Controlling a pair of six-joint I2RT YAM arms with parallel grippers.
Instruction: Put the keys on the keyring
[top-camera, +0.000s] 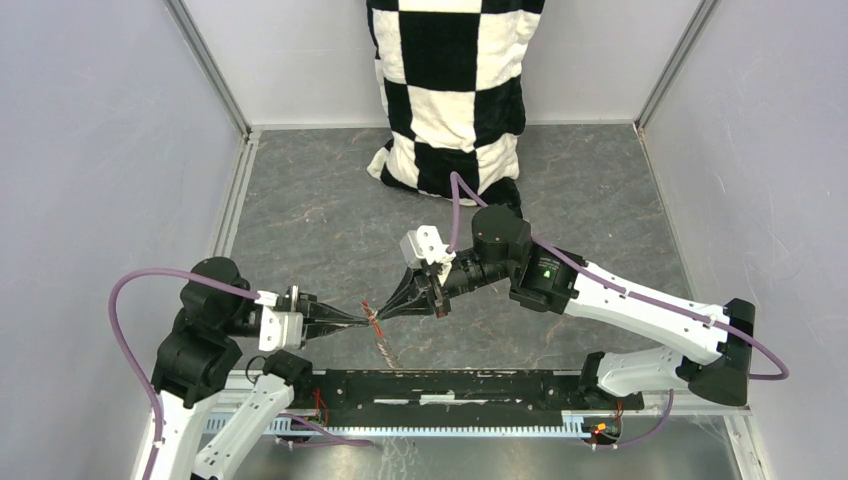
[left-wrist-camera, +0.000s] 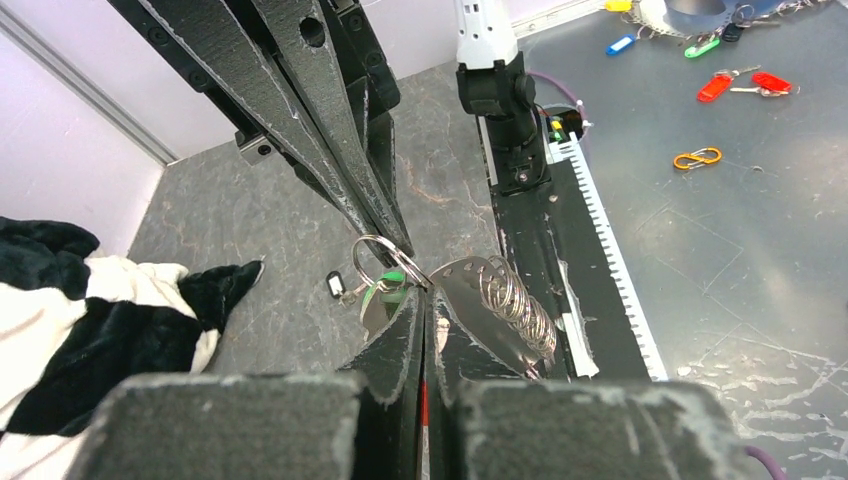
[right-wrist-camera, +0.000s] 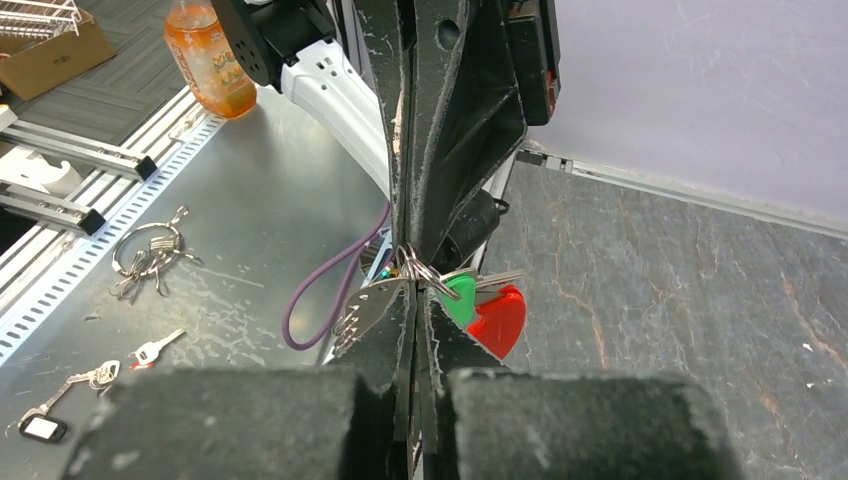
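Observation:
Both grippers meet tip to tip over the near middle of the table. The left gripper (top-camera: 362, 316) (left-wrist-camera: 425, 292) is shut on the keyring, and a red sliver shows between its fingers. The keyring's silvery ring (left-wrist-camera: 375, 262) (right-wrist-camera: 420, 268) sticks out at the tips, and its red tag (right-wrist-camera: 497, 320) (top-camera: 384, 345) hangs below. The green-headed key (left-wrist-camera: 392, 285) (right-wrist-camera: 460, 300) hangs at the ring. The right gripper (top-camera: 385, 310) (right-wrist-camera: 415, 285) is shut, pinching the ring from the other side. The black-tagged key (left-wrist-camera: 336, 285) lies on the table beneath.
A black-and-white checkered cloth (top-camera: 455, 90) (left-wrist-camera: 90, 310) stands at the back. A shiny perforated plate (left-wrist-camera: 500, 300) (right-wrist-camera: 365, 310) shows beside the fingertips. The black rail (top-camera: 450, 385) runs along the near edge. Beyond it lie loose tagged keys (left-wrist-camera: 715, 85), an orange carabiner (left-wrist-camera: 697, 158) and a bottle (right-wrist-camera: 205, 55).

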